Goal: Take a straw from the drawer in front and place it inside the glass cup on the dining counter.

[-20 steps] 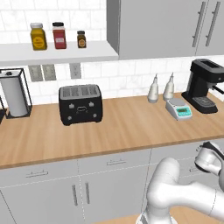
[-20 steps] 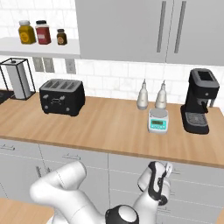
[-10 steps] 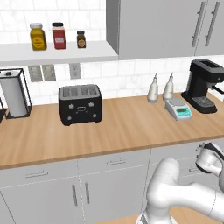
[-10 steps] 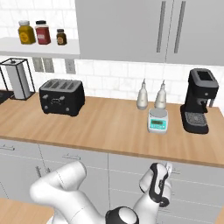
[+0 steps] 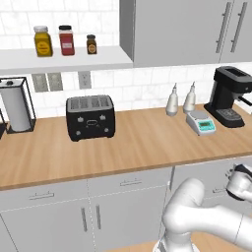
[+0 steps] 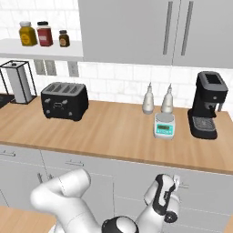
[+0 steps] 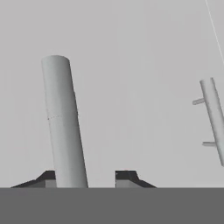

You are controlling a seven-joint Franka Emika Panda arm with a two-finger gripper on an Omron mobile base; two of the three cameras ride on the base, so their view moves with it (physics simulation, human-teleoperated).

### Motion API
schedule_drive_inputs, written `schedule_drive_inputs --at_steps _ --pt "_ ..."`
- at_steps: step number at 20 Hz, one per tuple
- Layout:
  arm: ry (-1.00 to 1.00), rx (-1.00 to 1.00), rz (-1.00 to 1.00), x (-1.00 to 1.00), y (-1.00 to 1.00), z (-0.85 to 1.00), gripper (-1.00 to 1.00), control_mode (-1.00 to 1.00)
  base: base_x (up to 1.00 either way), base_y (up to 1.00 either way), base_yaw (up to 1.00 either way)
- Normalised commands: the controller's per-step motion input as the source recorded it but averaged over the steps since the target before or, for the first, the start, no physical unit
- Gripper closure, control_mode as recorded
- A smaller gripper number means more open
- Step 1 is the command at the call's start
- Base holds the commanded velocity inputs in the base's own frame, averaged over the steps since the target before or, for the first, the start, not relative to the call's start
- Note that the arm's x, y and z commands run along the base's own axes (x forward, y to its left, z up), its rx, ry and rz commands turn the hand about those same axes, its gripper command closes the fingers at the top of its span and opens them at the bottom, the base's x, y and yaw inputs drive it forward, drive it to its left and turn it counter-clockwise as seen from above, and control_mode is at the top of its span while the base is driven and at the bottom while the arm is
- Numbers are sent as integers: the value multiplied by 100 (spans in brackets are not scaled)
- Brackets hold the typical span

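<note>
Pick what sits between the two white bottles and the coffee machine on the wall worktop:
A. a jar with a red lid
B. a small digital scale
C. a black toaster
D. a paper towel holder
B: the small digital scale lies just in front of the white bottles, left of the coffee machine; the toaster stands far to the left.

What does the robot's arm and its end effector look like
The arm is glossy white with rounded, tube-like segments and dark bands at the joints. The end effector has two small dark, wedge-shaped fingertips. No cables or markings show.
</note>
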Motion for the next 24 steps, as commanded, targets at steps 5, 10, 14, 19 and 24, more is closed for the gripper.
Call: schedule_drive_inputs --at_steps 5,10,14,19,24 --pt "0 0 0 -100 -31 -44 100 -100 0 0 0" --pt "0 0 0 -100 -52 -44 100 -100 0 0 0" --pt "0 0 0 -100 -64 -31 100 -100 0 0 0" --pt "0 0 0 -100 -71 -18 100 -100 0 0 0" --pt "0 0 0 -100 -74 -6 100 -100 0 0 0"
